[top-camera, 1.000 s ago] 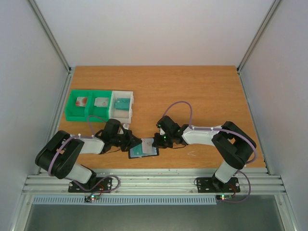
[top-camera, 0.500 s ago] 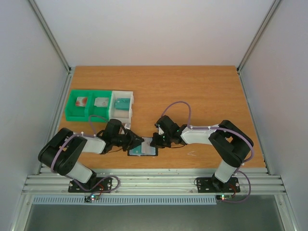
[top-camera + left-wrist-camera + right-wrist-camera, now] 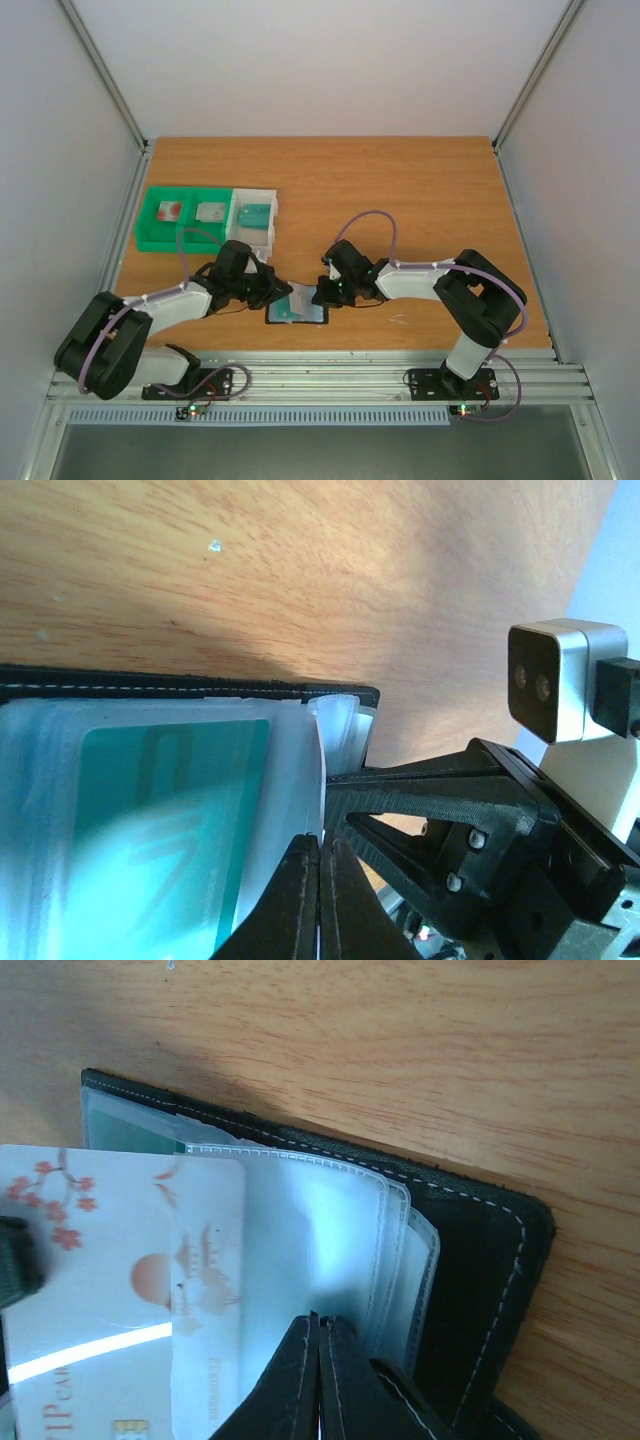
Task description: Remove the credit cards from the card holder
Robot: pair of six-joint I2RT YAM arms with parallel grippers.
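Anchoring black fold-over card holder [image 3: 480, 1250] with right gripper [image 3: 320, 1345] clamped on clear pocket [image 3: 330, 1230], for extraction of white blossom-printed plastic card [image 3: 100, 1260] pinched by left gripper [image 3: 320, 865].

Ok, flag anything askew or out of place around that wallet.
Nothing spilled or damaged. The card holder lies open with its clear sleeves fanned loosely apart, and a white blossom-print card sticks partway out of one sleeve, while the teal card sits under a clear sleeve.
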